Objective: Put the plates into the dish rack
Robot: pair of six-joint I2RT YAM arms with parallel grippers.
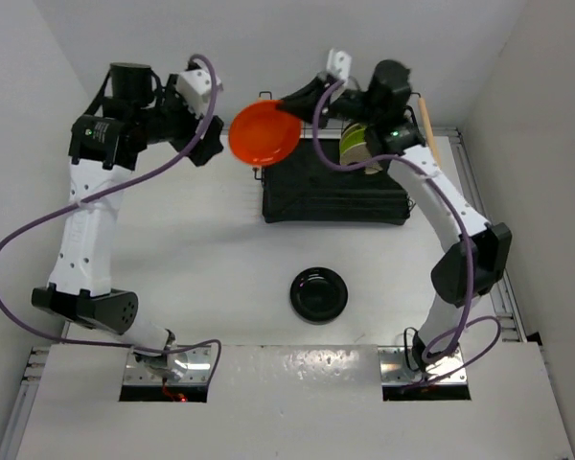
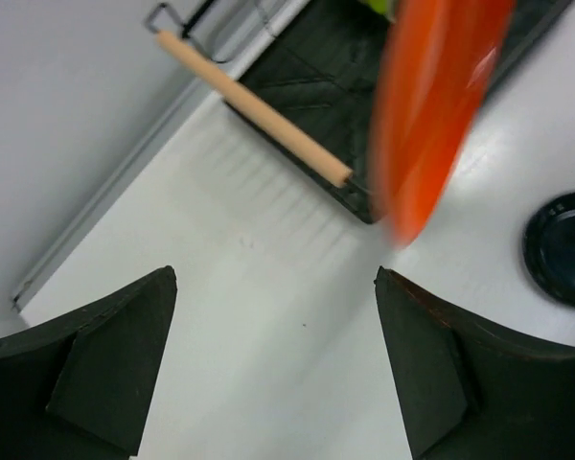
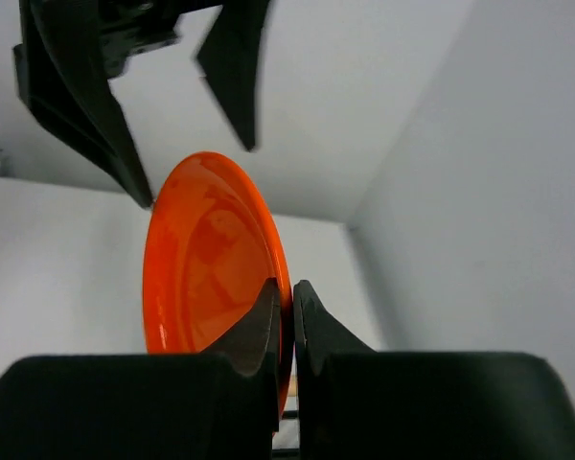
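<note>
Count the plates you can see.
4: orange plate in the right gripper, black plate on the table, lime green and beige plates in the dish rack; the right arm may hide more.

A plate [image 1: 318,294] lies on the counter [image 1: 201,249] before the dish rack [image 1: 335,196]; a second plate [image 1: 264,132] hangs above the rack's left end.

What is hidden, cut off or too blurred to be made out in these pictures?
- Top view: the right arm covers the dish rack's far right corner; plates there, apart from a lime green and a beige plate, cannot be counted.
- Left wrist view: the orange plate is blurred and cut by the top edge; the black plate is cut by the right edge.
- Right wrist view: the right gripper hides the plate's lower rim.
</note>
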